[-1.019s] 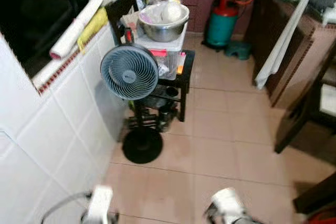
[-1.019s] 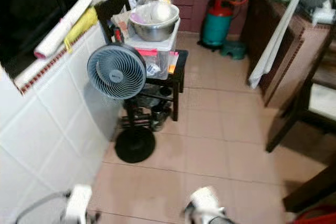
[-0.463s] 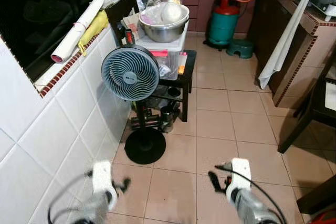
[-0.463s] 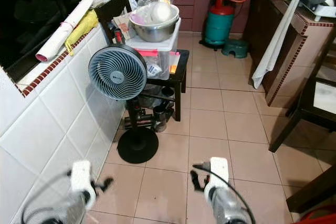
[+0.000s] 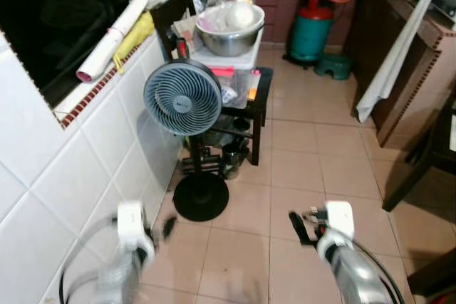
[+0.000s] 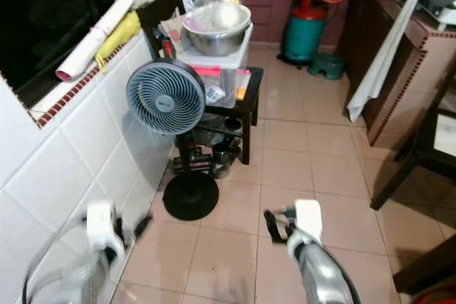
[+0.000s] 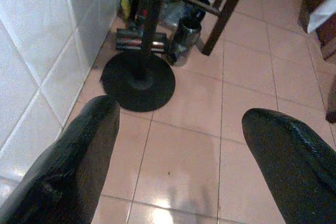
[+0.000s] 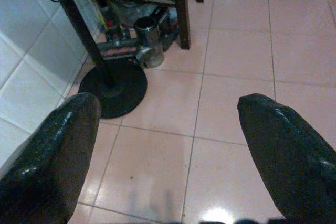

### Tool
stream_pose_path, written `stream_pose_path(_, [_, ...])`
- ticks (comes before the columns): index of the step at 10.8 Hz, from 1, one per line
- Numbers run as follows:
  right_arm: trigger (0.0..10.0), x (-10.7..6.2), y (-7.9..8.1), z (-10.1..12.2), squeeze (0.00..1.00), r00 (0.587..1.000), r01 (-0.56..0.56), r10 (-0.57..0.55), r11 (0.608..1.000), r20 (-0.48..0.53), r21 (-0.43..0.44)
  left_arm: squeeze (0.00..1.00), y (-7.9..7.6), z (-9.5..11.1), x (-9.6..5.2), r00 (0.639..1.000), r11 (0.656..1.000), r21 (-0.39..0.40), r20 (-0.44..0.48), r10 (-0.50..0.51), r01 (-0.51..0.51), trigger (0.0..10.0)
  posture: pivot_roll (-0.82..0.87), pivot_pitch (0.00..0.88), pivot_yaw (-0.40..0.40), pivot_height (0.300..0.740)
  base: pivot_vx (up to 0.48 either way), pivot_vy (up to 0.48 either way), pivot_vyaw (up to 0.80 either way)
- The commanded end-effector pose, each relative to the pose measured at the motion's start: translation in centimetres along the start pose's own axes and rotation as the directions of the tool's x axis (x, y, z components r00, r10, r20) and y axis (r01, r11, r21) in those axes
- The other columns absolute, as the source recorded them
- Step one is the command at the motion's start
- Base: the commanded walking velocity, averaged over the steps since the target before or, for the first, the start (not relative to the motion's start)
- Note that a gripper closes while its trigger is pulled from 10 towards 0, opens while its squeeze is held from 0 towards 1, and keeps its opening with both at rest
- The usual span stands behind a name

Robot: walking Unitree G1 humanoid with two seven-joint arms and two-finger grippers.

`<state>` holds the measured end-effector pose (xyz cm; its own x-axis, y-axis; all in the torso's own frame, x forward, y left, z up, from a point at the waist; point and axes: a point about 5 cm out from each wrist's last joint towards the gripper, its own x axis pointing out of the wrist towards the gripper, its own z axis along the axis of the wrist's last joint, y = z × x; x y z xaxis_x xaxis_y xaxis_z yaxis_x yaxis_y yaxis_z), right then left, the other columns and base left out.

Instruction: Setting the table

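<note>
Both grippers, left (image 7: 178, 145) and right (image 8: 168, 140) (jaws wide, seemingly empty), hover over tiled floor (image 5: 299, 169).

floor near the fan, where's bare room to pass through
Bare tiles run between the black side table and the wooden counter, back to the gas cylinder. Crowded: the fan's base, the clutter under that table, and its top with a metal bowl.

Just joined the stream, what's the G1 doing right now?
Nothing is in hand yet. The left gripper and right gripper are both open and empty, held low over the pink tiled floor. Ahead stands a grey pedestal fan beside a black side table, which carries a clear plastic box topped by a steel mixing bowl.
</note>
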<state>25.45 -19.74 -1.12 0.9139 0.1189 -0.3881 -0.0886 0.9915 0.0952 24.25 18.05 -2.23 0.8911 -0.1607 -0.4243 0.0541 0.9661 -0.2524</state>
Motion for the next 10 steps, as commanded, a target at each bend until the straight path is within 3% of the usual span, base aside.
stream_pose_path(1, [10.0,-0.5,-0.1,0.9,0.00,0.998,-0.003,0.005,1.000,0.064,-0.023,0.00,-0.5,0.8,-0.2,0.998,0.999,0.044,0.047,-0.031,0.029,10.0,-0.03,0.000,0.053,0.740,0.000,0.000,0.00])
stream_pose_path(2, [10.0,-1.6,-0.4,1.2,0.00,0.994,0.028,-0.027,1.000,0.104,-0.010,0.00,0.4,1.2,-0.8,0.995,0.999,0.040,0.095,0.031,-0.035,10.0,-0.04,0.000,0.054,0.740,0.000,0.000,0.00])
stream_pose_path(3, [10.0,-2.9,-0.1,1.7,0.00,0.990,0.030,-0.027,0.999,0.139,-0.021,0.00,0.6,1.8,-2.0,0.992,0.992,0.120,0.127,0.024,-0.039,10.0,-0.03,0.000,0.046,0.740,0.000,0.000,0.00])
stream_pose_path(4, [10.0,-4.1,0.6,2.1,0.00,0.988,0.012,-0.003,0.998,0.156,-0.055,0.00,0.3,2.1,-3.2,0.990,0.989,0.147,0.142,0.009,-0.030,10.0,-0.04,0.000,0.053,0.740,0.000,0.000,0.00])
stream_pose_path(5, [10.0,-5.1,1.1,2.3,0.00,0.986,-0.008,0.022,0.996,0.166,-0.088,0.00,0.2,1.9,-4.4,0.988,0.992,0.120,0.149,0.029,-0.047,10.0,-0.04,0.000,0.054,0.740,0.000,0.000,0.00])
stream_pose_path(7, [10.0,-5.9,1.4,2.1,0.00,0.987,0.006,0.000,0.999,0.163,-0.041,0.00,1.0,1.6,-5.1,0.992,0.990,0.135,0.121,0.026,-0.043,10.0,-0.05,0.000,0.049,0.740,0.000,0.000,0.00])
stream_pose_path(8, [10.0,-6.3,1.6,1.7,0.00,0.990,0.018,-0.009,0.998,0.141,-0.061,0.00,1.1,1.1,-5.5,0.994,0.993,0.100,0.098,0.052,-0.062,10.0,-0.05,0.000,0.044,0.740,0.000,0.000,0.00])
stream_pose_path(10, [10.0,-6.6,1.5,1.9,0.00,0.991,0.031,-0.022,0.998,0.133,-0.062,0.00,0.0,1.7,-5.4,0.989,0.997,0.078,0.148,0.013,-0.025,10.0,-0.06,0.000,0.041,0.740,0.000,0.000,-0.23])
